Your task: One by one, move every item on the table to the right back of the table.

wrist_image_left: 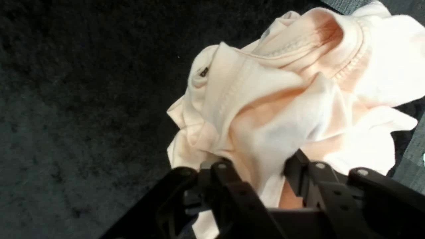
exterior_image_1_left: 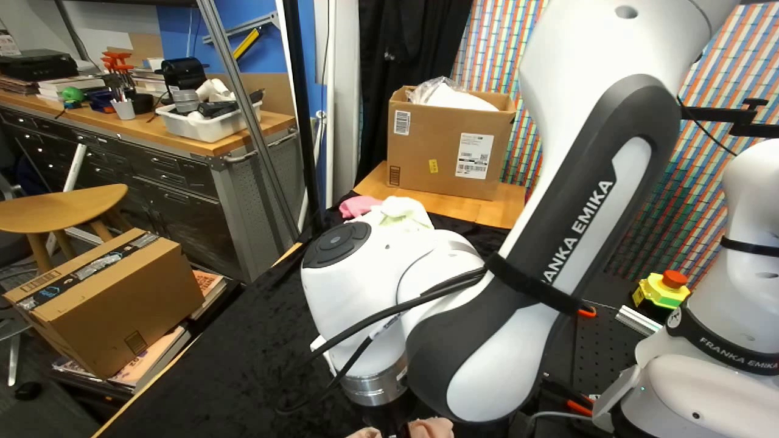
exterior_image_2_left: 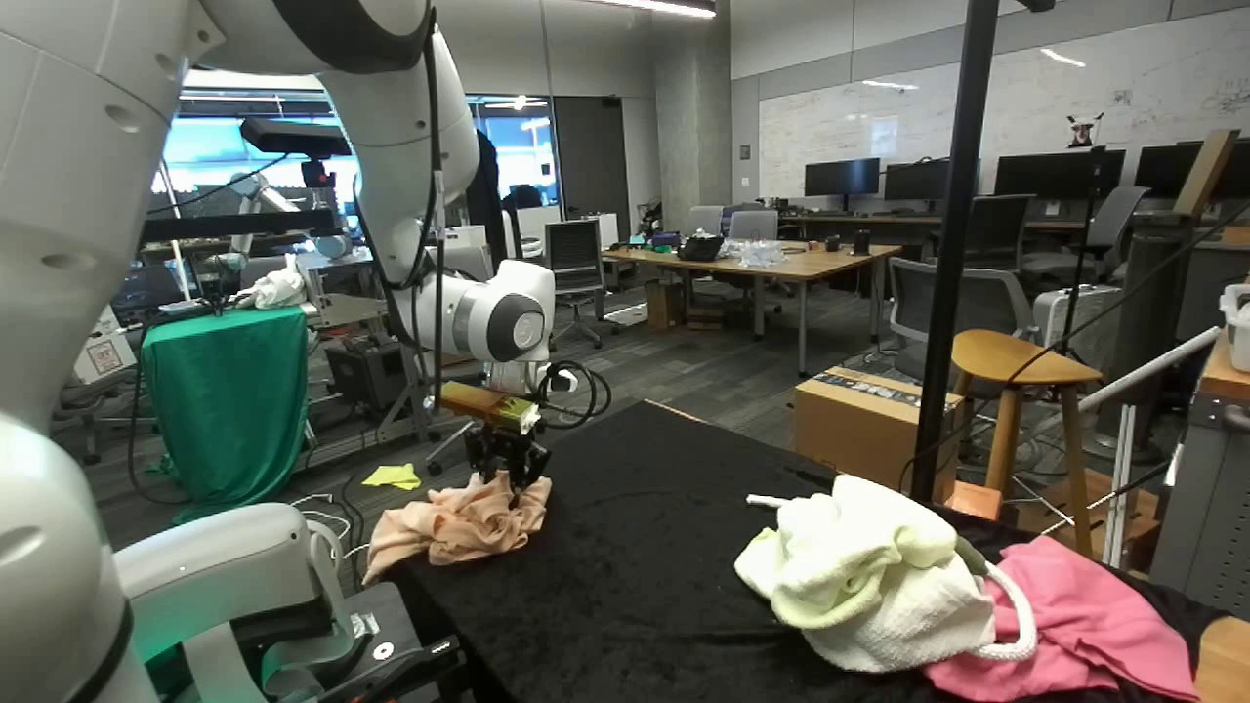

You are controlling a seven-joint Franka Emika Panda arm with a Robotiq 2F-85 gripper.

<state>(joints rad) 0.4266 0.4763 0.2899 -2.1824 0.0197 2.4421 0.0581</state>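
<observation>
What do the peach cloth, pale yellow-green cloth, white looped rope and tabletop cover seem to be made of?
Peach cloth: matte fabric, perhaps cotton, given its stitched seams and soft folds.
Pale yellow-green cloth: probably matte terry towelling; its surface looks nubby.
White looped rope: likely matte textile cord, bending smoothly; fibre unclear.
Tabletop cover: apparently black velvety fabric, from its mottled sheen.

"FRANKA EMIKA" reads on the arm (exterior_image_1_left: 575, 234); again on the black band (exterior_image_1_left: 732, 351) of the white base (exterior_image_1_left: 709, 395); labels (exterior_image_1_left: 475, 156) on the cardboard box (exterior_image_1_left: 426, 137) are too small to read.
</observation>
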